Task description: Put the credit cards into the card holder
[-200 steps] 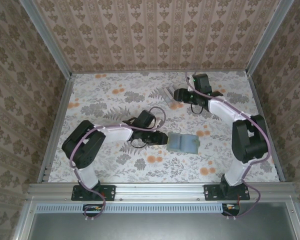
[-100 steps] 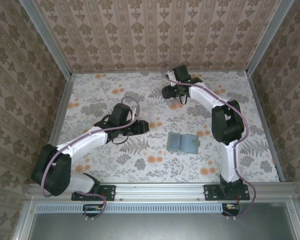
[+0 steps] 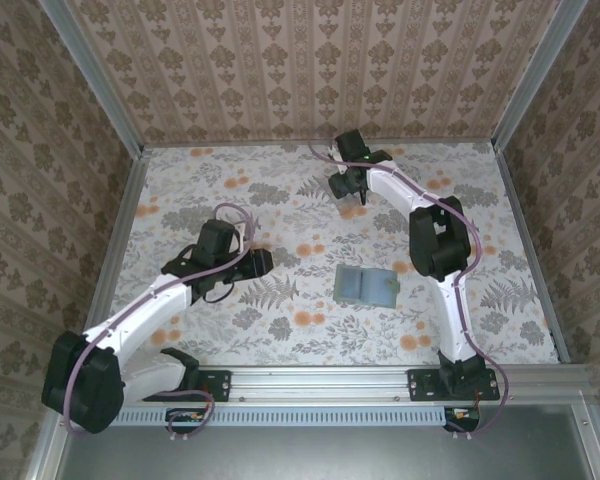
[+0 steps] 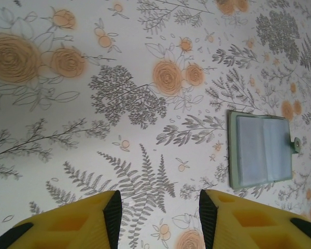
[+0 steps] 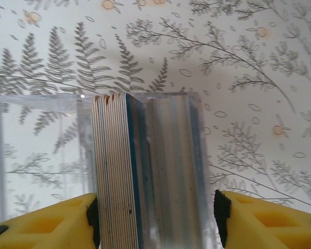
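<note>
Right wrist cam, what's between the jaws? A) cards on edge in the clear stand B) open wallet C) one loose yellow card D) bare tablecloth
A: the credit cards stand on edge in the clear stand, flanked by the right jaws; the card holder lies open apart from them.

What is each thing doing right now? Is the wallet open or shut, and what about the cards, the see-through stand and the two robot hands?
wallet: lying flat, open.
cards: standing on edge, packed together in the stand.
stand: upright, holding the cards.
left gripper: open, holding nothing.
right gripper: open, one finger on each side of the cards.
</note>
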Tool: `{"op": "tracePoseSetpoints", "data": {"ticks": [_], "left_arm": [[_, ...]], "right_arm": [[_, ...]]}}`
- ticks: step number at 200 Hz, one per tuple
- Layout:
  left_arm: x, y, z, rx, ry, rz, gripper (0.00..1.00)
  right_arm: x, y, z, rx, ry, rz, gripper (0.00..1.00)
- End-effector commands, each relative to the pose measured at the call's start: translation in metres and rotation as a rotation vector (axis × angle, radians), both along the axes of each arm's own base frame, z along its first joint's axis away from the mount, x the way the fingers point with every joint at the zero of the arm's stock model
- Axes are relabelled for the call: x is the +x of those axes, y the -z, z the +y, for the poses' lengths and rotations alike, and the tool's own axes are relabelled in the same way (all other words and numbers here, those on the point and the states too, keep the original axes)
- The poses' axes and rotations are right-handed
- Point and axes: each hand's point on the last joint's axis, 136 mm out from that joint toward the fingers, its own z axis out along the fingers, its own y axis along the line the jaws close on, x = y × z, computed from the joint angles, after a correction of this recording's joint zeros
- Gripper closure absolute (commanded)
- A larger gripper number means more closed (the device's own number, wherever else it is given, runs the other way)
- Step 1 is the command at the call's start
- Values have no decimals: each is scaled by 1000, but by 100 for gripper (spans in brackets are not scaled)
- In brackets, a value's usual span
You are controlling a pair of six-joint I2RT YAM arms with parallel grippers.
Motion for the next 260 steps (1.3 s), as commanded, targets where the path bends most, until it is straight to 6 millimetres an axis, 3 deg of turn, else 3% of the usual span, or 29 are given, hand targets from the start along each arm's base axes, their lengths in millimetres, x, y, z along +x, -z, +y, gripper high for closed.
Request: {"op": "tracePoseSetpoints", "data": {"ticks": [1,27,81,102,136,236,260], "left_arm": [[-4,4,11,15,-34,-12,53],[-10,7,17,-2,-60,-15,53],[-18,8,23,-22,-86,-25,53],[-17,10,24,-30,-95,-37,53],[-14,4,21,-37,-87,-43,52],[-13,-2,19,-38,-64,-72,52],[-13,-5,21,-26,-61,-87,52]], "right_arm": [[3,-2,-11,-190,-7,-40,39],[8,-11,-15,-323,1,-108,41],[8,-31,-18,-326,20,-175,46],[7,-33,-19,-354,16,-187,49],[5,-33,-17,-351,13,-180,64],[6,-52,-20,-417,7,-223,69],[6,-53,-20,-417,4,-222,77]]}}
